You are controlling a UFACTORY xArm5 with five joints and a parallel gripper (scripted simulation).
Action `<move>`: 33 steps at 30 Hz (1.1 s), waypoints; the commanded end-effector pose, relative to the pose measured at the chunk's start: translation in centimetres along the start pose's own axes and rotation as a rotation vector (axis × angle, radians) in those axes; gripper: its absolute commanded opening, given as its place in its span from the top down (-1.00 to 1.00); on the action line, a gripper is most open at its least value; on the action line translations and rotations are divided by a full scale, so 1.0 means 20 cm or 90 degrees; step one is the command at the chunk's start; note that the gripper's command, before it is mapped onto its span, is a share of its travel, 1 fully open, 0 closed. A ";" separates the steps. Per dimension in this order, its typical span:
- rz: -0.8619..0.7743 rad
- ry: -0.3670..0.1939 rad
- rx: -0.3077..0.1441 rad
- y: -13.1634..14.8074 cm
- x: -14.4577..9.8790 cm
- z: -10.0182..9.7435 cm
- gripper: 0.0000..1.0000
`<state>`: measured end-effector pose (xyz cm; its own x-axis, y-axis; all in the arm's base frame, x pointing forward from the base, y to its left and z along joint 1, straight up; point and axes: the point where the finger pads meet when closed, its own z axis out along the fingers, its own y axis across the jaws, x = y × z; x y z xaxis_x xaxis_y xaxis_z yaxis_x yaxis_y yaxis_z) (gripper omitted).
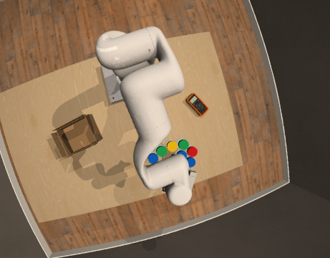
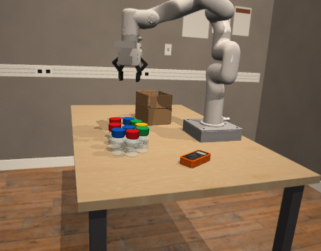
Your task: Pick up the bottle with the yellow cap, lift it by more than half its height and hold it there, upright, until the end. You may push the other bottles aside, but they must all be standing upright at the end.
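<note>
The bottle with the yellow cap (image 1: 172, 146) stands upright in a tight cluster of clear bottles on the table; in the side view its cap (image 2: 141, 125) shows at the back right of the cluster. Around it stand bottles with green caps (image 1: 162, 150), blue caps (image 2: 118, 132) and red caps (image 2: 132, 134), all upright. My gripper (image 2: 129, 75) hangs open and empty, high above the cluster, fingers pointing down. In the overhead view the arm's wrist (image 1: 172, 175) covers the gripper and part of the cluster.
An open cardboard box (image 2: 154, 107) stands behind the cluster. An orange multimeter (image 2: 195, 158) lies at the front right of the table. The robot base (image 2: 212, 129) stands at the right.
</note>
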<state>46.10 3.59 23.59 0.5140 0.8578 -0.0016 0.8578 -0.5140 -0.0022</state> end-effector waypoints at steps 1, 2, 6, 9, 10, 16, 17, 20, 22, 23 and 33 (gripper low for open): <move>0.000 0.002 -0.003 0.00 0.00 -0.01 -0.58; 0.000 0.002 -0.003 0.00 0.00 -0.01 -0.58; 0.000 0.002 -0.003 0.00 0.00 -0.01 -0.58; 0.000 0.002 -0.003 0.00 0.00 -0.01 -0.58; 0.000 0.002 -0.003 0.00 0.00 -0.01 -0.58; -0.007 0.003 -0.004 0.00 0.01 -0.01 -0.58; -0.010 0.003 -0.004 0.00 0.01 -0.01 -0.58; -0.023 0.003 -0.004 -0.01 0.01 0.00 -0.58; -0.035 0.002 -0.004 -0.02 0.01 0.00 -0.58; -0.041 0.002 -0.004 -0.02 0.02 0.00 -0.58; -0.131 0.002 -0.004 -0.07 0.04 0.03 -0.58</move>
<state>45.49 4.60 23.07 0.3875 0.9219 -0.0007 0.9219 -0.3875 -0.0012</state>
